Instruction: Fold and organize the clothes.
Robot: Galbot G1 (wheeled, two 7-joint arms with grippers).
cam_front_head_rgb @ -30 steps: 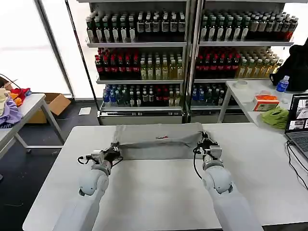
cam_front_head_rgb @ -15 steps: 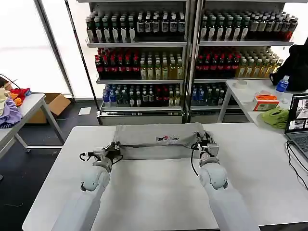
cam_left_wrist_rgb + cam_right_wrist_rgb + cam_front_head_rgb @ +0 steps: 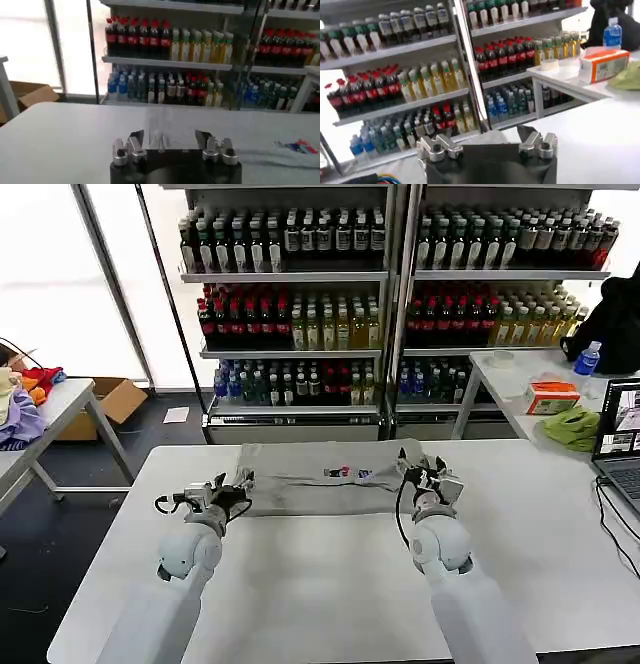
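The grey shirt lies as a narrow folded band across the far middle of the white table, its small coloured chest print facing up near the band's centre. Your left gripper sits at the band's nine o'clock end and your right gripper at its three o'clock end. In both wrist views the fingers stand spread with no cloth between them, so you appear to be letting go after a fold. Finish that release cleanly: lift each gripper straight up and off before pulling back toward six o'clock, or a fingertip may catch the edge and drag the fold open. Move both arms at the same pace so the band stays square to the table's far edge. The nine o'clock end looks slightly rumpled, so check it before the next fold. Keep well away from the laptop and its cables at three o'clock.
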